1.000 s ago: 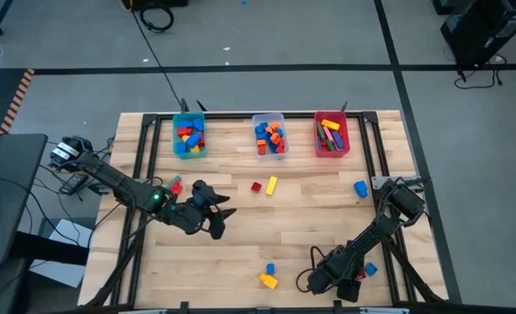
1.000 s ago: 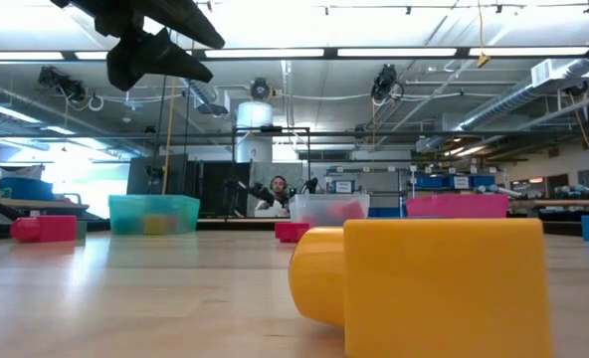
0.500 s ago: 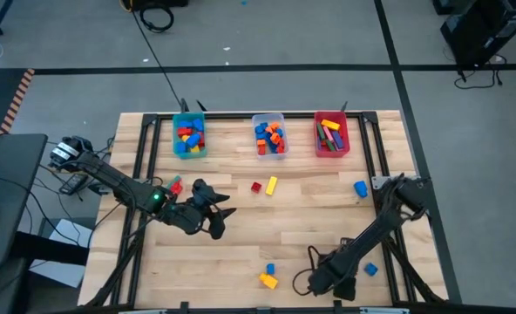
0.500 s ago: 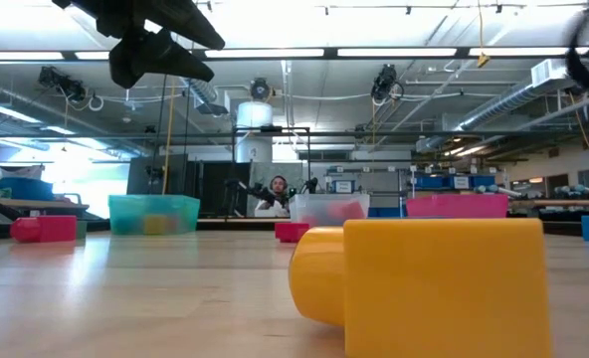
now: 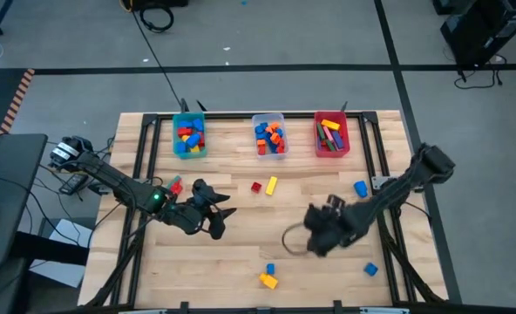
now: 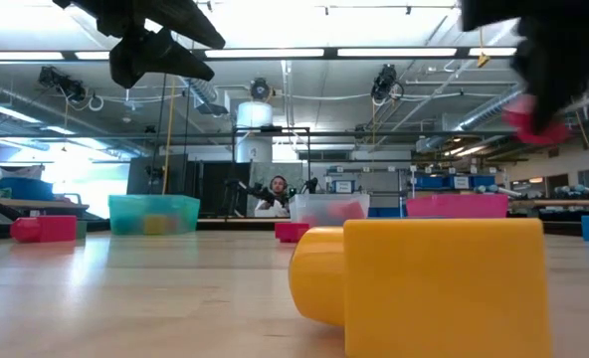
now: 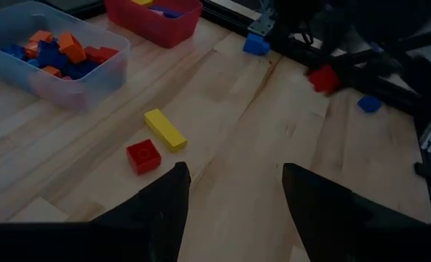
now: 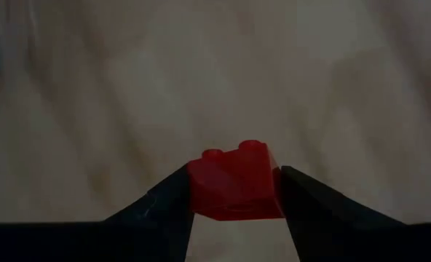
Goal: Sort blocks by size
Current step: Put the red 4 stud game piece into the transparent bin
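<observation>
Right gripper (image 8: 234, 191) clamps a red block (image 8: 234, 180) above the wooden table (image 5: 267, 231); left gripper (image 7: 234, 200) gapes, empty.

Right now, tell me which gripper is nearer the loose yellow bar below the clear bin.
Left. The left gripper sits just left of and nearer the front than the yellow bar; the right gripper is farther off, to its right.

Robotics lab or industrial workshop. Wooden bench table (image 5: 267, 235) on black metal frame, standing on grey concrete floor (image 5: 267, 78) marked with dark tape lines. Low view: exposed ceiling ducts (image 6: 215, 99), fluorescent strip lights (image 6: 404, 52), shelving, person (image 6: 278, 195) seated at distant workstation.
</observation>
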Robot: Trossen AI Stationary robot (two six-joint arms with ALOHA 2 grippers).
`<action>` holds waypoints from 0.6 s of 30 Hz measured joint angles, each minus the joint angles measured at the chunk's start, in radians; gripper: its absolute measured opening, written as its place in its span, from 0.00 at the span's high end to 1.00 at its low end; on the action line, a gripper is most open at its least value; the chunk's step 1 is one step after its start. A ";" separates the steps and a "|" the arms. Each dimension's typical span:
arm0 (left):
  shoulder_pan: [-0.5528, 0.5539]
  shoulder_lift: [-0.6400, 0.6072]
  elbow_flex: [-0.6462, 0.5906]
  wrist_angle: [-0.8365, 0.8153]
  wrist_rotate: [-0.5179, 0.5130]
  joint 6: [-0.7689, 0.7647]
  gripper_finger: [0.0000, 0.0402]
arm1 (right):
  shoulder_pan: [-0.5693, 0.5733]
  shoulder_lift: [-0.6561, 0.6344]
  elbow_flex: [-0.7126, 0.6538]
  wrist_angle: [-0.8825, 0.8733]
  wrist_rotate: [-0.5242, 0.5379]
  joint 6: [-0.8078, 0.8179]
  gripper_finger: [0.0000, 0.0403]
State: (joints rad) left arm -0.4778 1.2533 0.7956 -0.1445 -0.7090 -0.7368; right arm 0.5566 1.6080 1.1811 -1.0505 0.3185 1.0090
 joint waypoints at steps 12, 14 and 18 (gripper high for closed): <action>0.004 0.000 0.001 0.235 0.001 0.086 0.43 | -0.279 -0.239 -0.166 0.615 0.015 -0.395 0.52; 0.005 0.000 0.001 0.235 0.013 0.102 0.43 | -0.327 -0.237 -0.166 0.684 -0.033 -0.429 0.52; 0.038 0.000 0.001 0.224 0.024 0.115 0.43 | -0.414 -0.229 -0.158 0.763 -0.083 -0.439 0.52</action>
State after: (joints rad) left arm -0.4396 1.2537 0.7963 0.0800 -0.6853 -0.6216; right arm 0.1429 1.3793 1.0228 -0.2875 0.2352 0.5699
